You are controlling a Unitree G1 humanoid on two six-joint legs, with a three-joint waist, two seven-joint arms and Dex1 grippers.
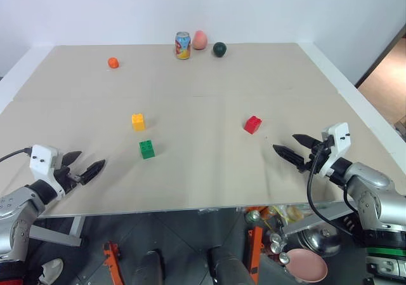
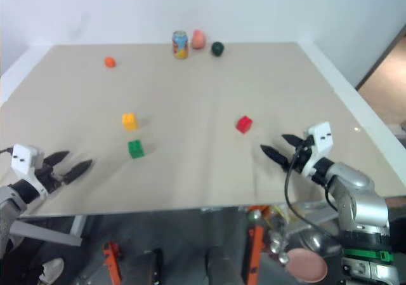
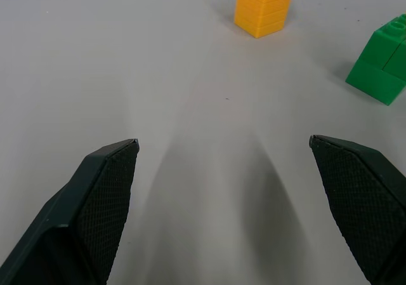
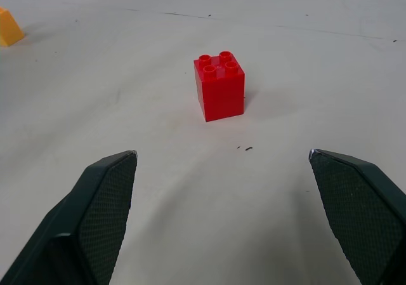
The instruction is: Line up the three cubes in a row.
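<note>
While both grippers stand open and empty, left eye view puts yellow cube [image 1: 138,121] and green cube [image 1: 147,148] left of centre, red cube [image 1: 252,124] well apart, right of centre. Right wrist view centres red between the right gripper [image 4: 222,164] jaws: advance straight, close squarely.

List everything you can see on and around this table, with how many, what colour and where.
Table: one, beige top.
Yellow cube: one, left of centre.
Green cube: one, just nearer than the yellow one.
Red cube: one, right of centre, apart from the other two.
Can: one, blue and yellow, upright at the far edge.
Peach: one, pink, right of the can.
Ball: one, dark green, right of the peach.
Small fruit: one, orange, far left.
Left gripper: black fingers, open, near left edge.
Right gripper: black fingers, open, facing the red cube.
</note>
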